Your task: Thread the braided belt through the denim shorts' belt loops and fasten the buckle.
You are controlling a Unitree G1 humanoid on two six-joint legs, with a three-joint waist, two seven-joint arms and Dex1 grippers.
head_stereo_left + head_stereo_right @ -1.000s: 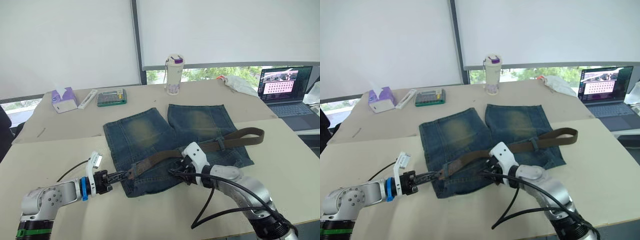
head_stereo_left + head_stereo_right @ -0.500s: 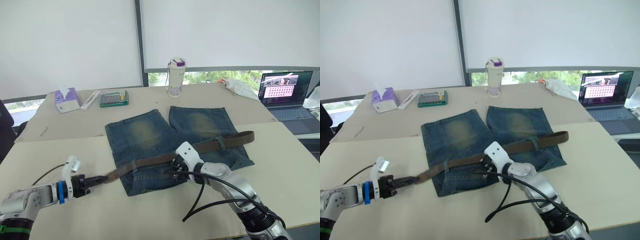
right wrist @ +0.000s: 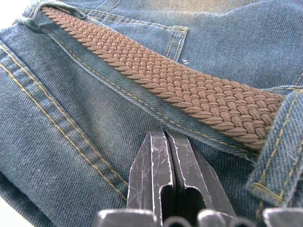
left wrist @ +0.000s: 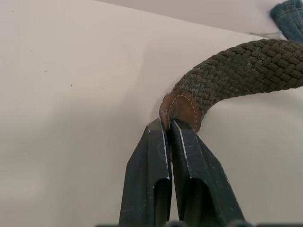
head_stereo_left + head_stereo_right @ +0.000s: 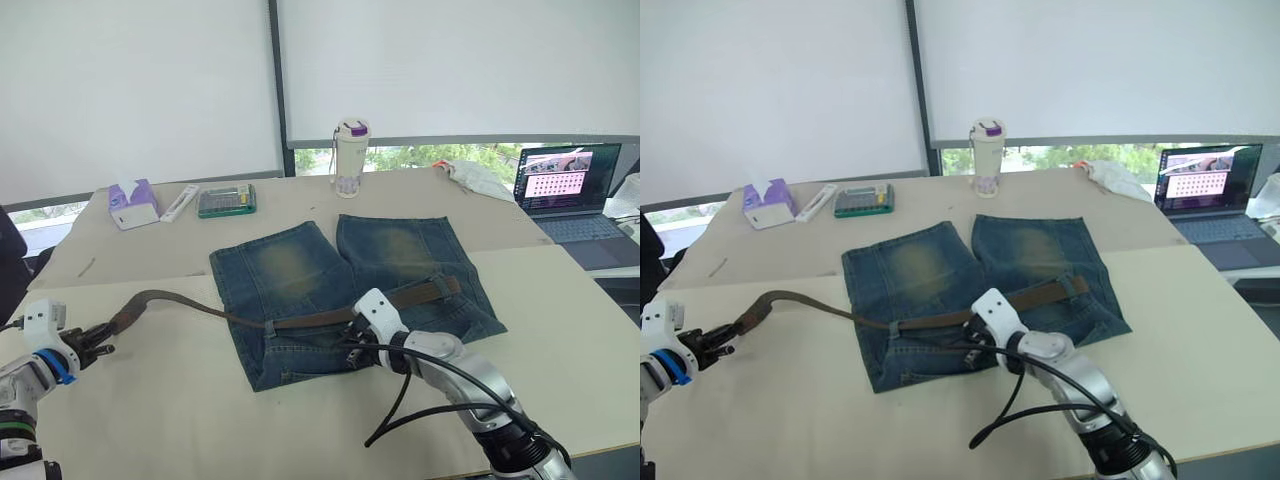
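Note:
The denim shorts [image 5: 340, 265] lie flat mid-table, waistband toward me. The braided belt [image 5: 175, 300] runs across the waistband under a belt loop [image 5: 268, 328] and another belt loop [image 5: 441, 290], then arcs off the shorts to the left, above the table. My left gripper [image 4: 166, 124] is shut on the belt's reddish-brown leather tip, well left of the shorts [image 5: 88, 348]. My right gripper [image 3: 165, 135] is shut, its tips resting on the denim waistband just beside the belt, near the middle of the shorts [image 5: 350, 345]. The buckle is hidden.
Along the far edge of the table stand a white bottle [image 5: 350, 155], a green box [image 5: 224, 199], a white flat case [image 5: 180, 200] and a purple tissue box [image 5: 132, 203]. A laptop [image 5: 565, 185] and a white cloth [image 5: 475, 172] sit far right.
My left gripper has pulled the belt tip far to the left, away from the shorts, and the belt's right end has slid left onto the shorts. The right gripper stays on the waistband.

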